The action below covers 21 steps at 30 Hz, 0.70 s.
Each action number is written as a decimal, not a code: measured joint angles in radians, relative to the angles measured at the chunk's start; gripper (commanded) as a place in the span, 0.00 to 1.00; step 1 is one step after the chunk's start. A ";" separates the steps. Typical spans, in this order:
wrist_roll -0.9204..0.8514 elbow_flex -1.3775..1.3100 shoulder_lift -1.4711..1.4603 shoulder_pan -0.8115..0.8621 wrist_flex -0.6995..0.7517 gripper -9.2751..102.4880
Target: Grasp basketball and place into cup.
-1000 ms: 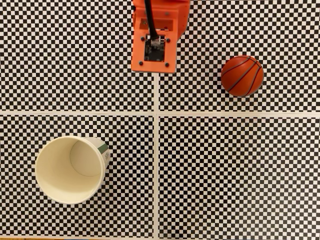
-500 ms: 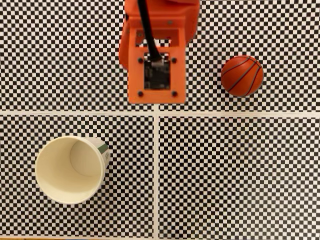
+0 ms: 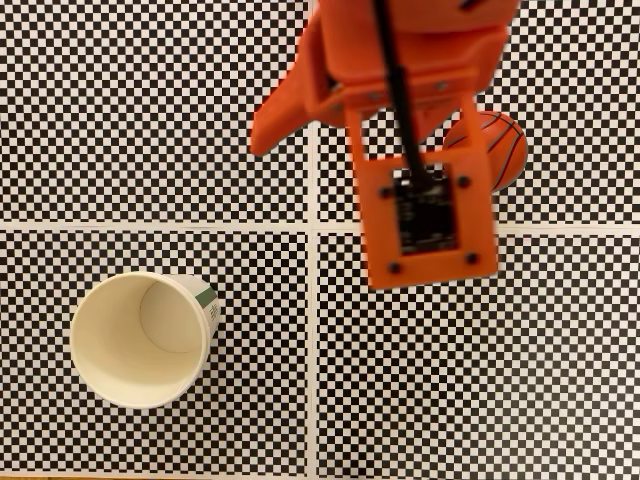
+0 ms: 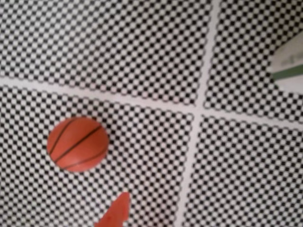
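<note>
In the wrist view, one orange fingertip [image 4: 116, 213] of the pincer pokes in at the bottom edge, apart from the basketball [image 4: 78, 144] lying on the checkered bench [image 4: 156, 56]; how wide the pincer stands cannot be told. In the fixed view the arm's orange body [image 3: 400, 60] hangs over the ball's left part, and the cup [image 3: 142, 338] stands upright well apart at lower left.

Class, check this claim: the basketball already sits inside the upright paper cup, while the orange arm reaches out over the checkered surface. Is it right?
Not quite. The basketball is not in the cup; it lies on the checkered surface, apart from the cup, whose inside is empty in the fixed view. The rest holds: the cup stands upright and the orange arm reaches out over the surface.
</note>
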 measured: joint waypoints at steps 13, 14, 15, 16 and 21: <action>0.029 -0.190 -0.150 -0.183 0.091 0.73; 0.029 -0.190 -0.150 -0.187 0.091 0.75; 0.029 -0.190 -0.150 -0.192 0.091 0.77; 0.029 -0.190 -0.150 -0.190 0.091 0.78; 0.040 -0.192 -0.178 -0.229 0.089 0.88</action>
